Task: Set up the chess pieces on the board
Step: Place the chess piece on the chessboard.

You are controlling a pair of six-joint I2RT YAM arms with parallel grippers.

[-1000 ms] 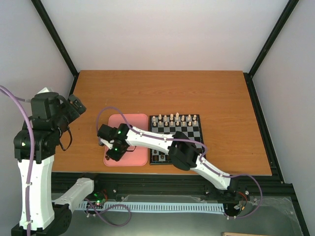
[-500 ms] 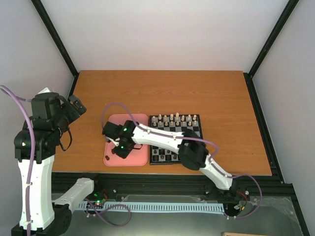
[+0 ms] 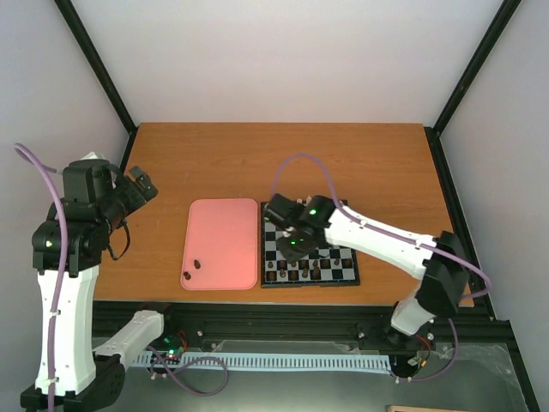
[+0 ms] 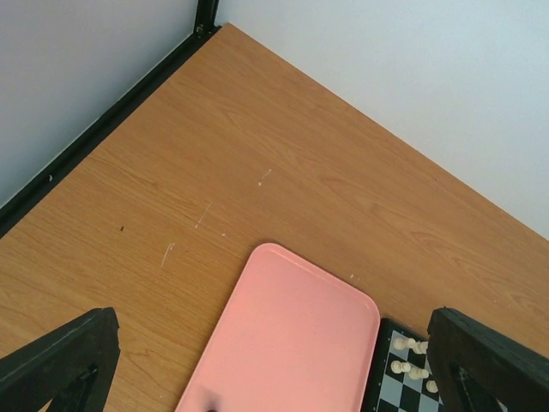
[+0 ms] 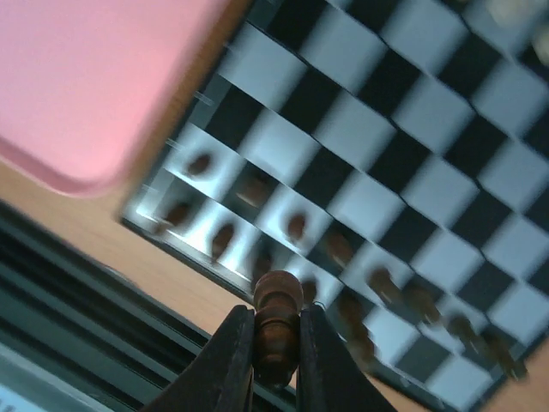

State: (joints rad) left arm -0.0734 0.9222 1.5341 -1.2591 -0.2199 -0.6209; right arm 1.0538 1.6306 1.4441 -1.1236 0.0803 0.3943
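Observation:
The board (image 3: 353,257) lies right of the pink tray (image 3: 221,232). Dark brown chess pieces (image 3: 300,273) stand in its near rows. Two more dark pieces (image 3: 196,264) lie at the tray's near left corner. My right gripper (image 3: 290,249) hovers over the board's left half. In the right wrist view it (image 5: 276,343) is shut on one dark brown piece (image 5: 276,318), above the board's near rows (image 5: 296,226), which are blurred. My left gripper (image 3: 141,184) is raised over the table's left edge, open and empty, its fingers (image 4: 60,365) wide apart.
Cream-white pieces (image 3: 330,206) stand along the board's far rows, partly hidden by my right arm; some show in the left wrist view (image 4: 410,356). The table's near edge and a black frame rail (image 5: 77,292) lie just in front of the board.
My right gripper has left the tray's near left corner and swung right over the board, holding a dark piece. My left arm has shifted slightly.

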